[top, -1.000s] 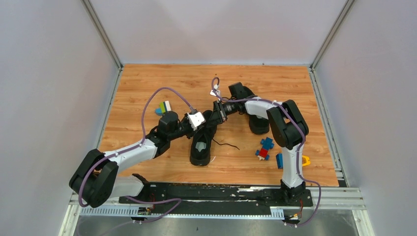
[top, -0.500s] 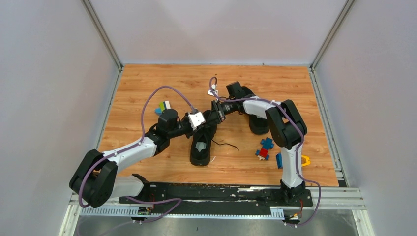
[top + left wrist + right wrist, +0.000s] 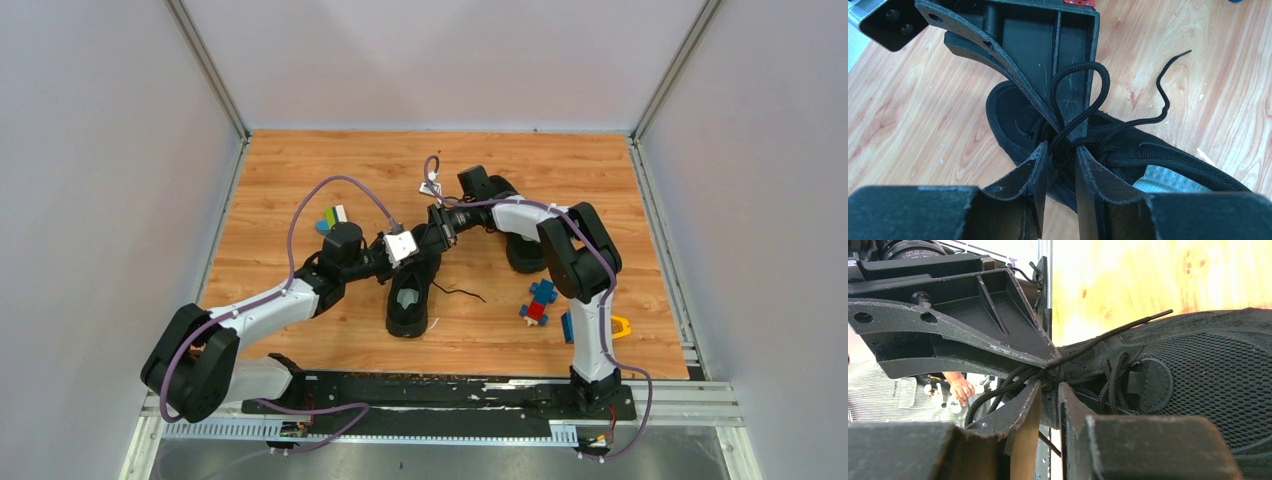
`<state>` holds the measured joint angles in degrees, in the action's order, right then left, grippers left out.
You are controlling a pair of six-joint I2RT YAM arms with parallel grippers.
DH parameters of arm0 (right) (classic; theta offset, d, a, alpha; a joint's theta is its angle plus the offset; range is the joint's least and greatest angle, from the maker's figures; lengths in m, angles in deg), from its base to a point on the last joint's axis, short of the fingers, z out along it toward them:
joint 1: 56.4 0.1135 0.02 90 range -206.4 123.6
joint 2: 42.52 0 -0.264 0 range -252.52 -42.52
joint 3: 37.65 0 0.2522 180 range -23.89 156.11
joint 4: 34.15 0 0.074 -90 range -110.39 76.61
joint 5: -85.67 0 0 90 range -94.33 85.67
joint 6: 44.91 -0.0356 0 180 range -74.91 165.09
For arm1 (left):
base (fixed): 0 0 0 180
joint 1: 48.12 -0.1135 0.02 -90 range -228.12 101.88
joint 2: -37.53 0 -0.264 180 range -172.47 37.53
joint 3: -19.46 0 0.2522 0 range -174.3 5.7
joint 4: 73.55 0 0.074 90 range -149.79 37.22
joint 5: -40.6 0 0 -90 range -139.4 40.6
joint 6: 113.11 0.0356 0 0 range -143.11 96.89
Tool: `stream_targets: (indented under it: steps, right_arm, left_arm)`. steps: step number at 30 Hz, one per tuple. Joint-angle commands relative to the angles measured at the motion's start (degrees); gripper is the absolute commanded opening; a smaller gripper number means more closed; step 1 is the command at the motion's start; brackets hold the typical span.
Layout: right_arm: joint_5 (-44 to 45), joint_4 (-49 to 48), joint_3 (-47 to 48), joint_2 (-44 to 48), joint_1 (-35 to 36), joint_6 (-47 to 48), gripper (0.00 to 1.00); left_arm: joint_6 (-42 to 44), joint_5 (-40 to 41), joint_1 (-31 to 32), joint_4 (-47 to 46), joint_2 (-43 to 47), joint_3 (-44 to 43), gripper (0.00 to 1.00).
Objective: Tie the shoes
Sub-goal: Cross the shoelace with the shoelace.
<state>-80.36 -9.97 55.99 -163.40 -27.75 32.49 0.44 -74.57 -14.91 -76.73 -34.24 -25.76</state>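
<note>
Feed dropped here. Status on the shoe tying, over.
Left gripper closing on lace at knot on near shoe. Right gripper jaws narrow there too, grip unclear. Bow unfinished. Toy blocks lie apart, right of shoe.

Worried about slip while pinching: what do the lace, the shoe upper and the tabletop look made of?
Lace: round braided cord, matte, probably polyester or cotton.
Shoe upper: black open-weave mesh fabric, matte.
Tabletop: printed-looking wood grain with a slight sheen, possibly laminate.

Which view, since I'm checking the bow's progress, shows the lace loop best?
The left wrist view: there the lace loop shows whole, rising from the shoe with nothing across it. The right wrist view shows only bunched strands of it, seen edge-on. In the top view it cannot be made out.
</note>
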Motion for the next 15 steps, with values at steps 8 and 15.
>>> stream_targets:
  steps: [8, 15]
  right_arm:
    - [-8.87, -0.92, 3.23, -3.25, 1.65, -1.99, 0.21]
    - [-10.94, -0.92, 3.15, -3.54, 2.03, -2.16, 0.2]
  left_arm:
    - [1.47, 0.29, -0.18, -4.1, -0.28, -0.97, 0.29]
    - [2.04, 1.03, -0.17, -5.22, -0.51, -0.69, 0.28]
